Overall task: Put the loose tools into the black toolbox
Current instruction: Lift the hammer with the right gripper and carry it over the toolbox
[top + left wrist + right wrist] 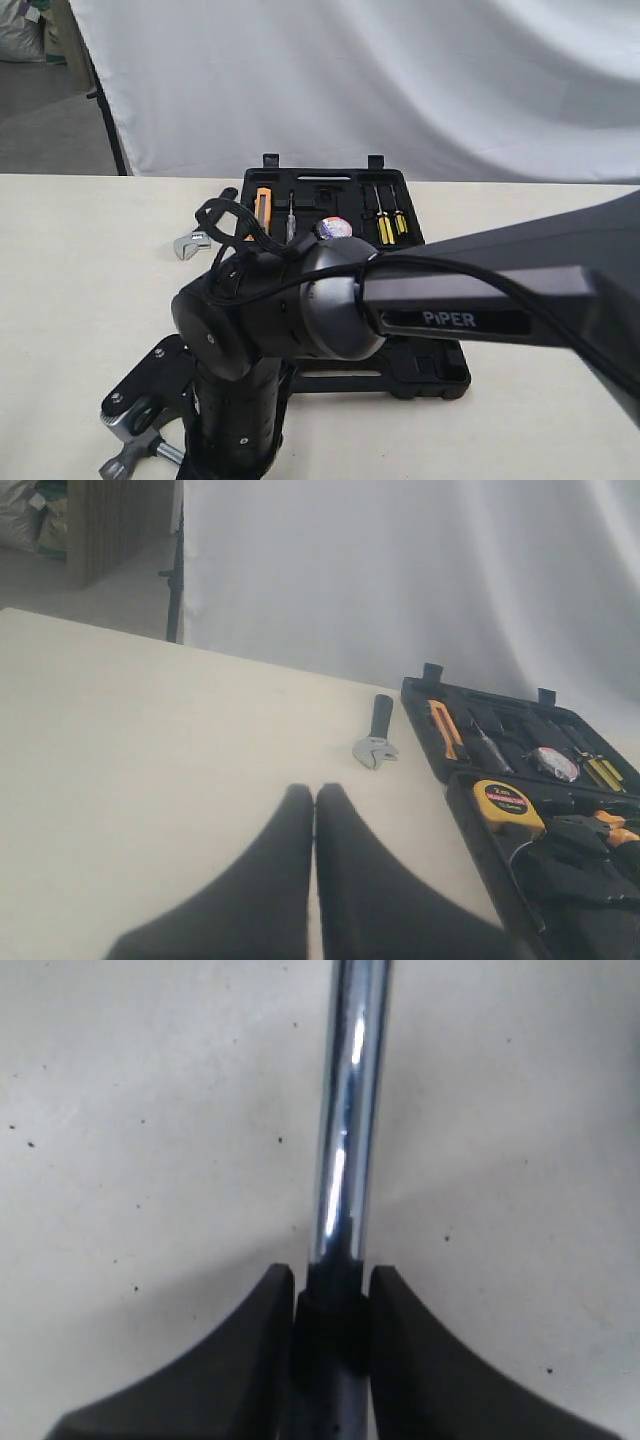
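Right hand [333,1272] is closed on the hammer [345,1110], gripping where the steel shaft meets the black handle. Left hand [315,792] closed tight, nothing in it. Toolbox [440,378] lies open on bench [80,330]. Hammer at approx. 7 o'clock of it, wrench [190,243] at 10 o'clock, just beside.
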